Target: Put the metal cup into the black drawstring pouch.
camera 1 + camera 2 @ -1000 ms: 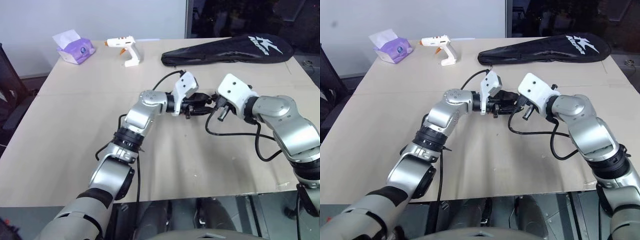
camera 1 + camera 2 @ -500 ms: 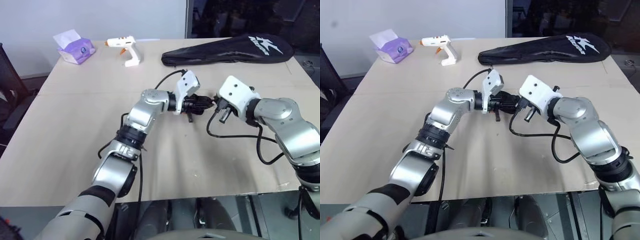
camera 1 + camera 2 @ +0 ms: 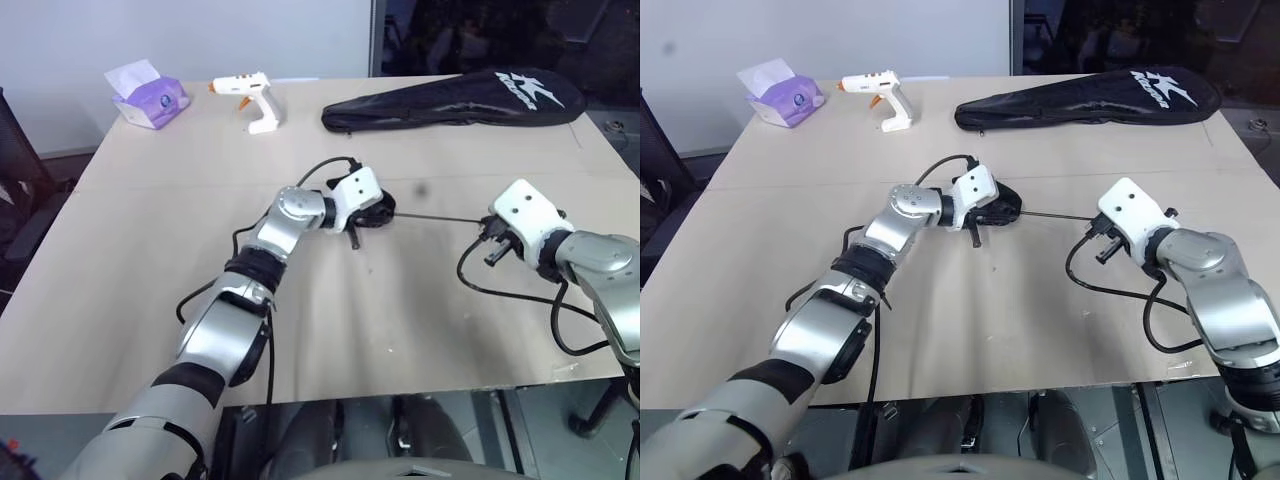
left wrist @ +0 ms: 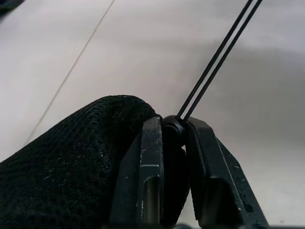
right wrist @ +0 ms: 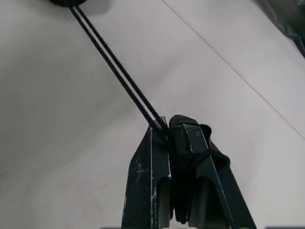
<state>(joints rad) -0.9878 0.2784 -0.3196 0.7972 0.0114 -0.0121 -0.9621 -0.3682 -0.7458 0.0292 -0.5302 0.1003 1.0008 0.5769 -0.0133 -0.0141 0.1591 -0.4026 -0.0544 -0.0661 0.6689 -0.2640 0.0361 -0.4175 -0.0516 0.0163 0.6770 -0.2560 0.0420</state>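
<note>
over the table (image 3: 150,300) — pouch (image 4: 71,162) pinched between left fingers (image 4: 151,162).

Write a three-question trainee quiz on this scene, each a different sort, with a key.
1. True or false: the cord runs taut between the two hands.
2. What does the left hand grip? A) glue gun B) pouch neck C) tissue pack
3. Fill in: the right hand is shut on the ____.

Key: 1 true; 2 B; 3 cord.
</note>
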